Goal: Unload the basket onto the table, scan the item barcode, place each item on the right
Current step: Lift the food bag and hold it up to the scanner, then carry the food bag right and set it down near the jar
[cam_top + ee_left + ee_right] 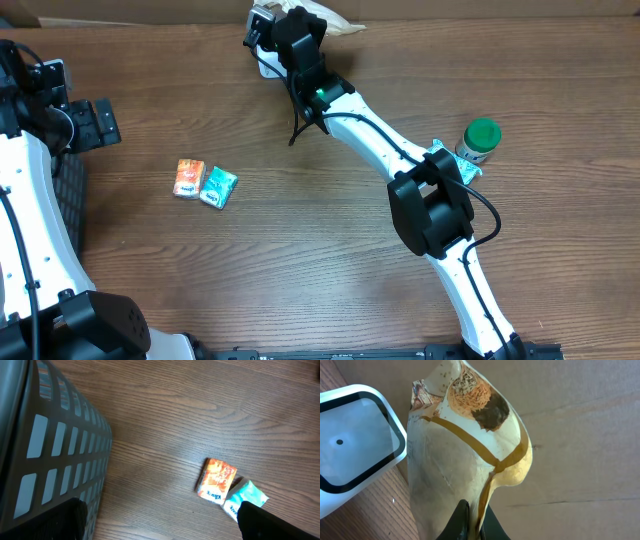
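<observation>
At the far edge of the tabletop (330, 260): right fingers (464, 519) clamped on cream pouch (465, 460), held just beside white scanner (355, 445). We judge pickup done and scan in hand; we see no barcode. Left fingers (272, 522) spread wide, holding nothing, beside dark basket (60, 450). Orange pack (217, 480), teal pack (245, 500) and green-capped bottle (480, 140) lie apart, likely awaiting scanning.

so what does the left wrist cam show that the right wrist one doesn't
Left wrist only: a dark slotted basket, an orange tissue pack and a teal tissue pack beside it. Right wrist only: a cream snack bag pinched in the right gripper, a white scanner to its left, and cardboard behind. Both: the wooden tabletop.
</observation>
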You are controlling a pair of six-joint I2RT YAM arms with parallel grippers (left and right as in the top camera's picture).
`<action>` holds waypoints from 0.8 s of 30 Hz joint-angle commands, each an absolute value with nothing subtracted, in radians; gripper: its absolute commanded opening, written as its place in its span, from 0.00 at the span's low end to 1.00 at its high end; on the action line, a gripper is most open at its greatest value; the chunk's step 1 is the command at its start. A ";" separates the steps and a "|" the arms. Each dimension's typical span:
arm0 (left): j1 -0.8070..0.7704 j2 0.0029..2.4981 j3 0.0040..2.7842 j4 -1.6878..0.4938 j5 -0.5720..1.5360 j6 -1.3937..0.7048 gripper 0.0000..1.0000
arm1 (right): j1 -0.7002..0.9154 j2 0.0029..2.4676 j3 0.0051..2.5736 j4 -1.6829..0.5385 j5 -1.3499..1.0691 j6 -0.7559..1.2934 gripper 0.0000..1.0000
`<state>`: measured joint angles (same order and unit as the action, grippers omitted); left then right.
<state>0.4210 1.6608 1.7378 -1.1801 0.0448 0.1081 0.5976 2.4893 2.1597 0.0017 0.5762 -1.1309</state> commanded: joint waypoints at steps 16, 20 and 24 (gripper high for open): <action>0.425 1.661 1.736 -1.177 0.044 0.120 1.00 | 0.611 2.037 2.168 -0.626 0.254 -0.380 0.04; 0.425 1.661 1.736 -1.177 0.044 0.120 0.99 | 0.529 1.904 2.168 -0.946 -0.028 -0.152 0.04; 0.425 1.661 1.736 -1.177 0.044 0.120 0.99 | 0.387 1.903 2.165 -1.206 -0.321 -0.026 0.04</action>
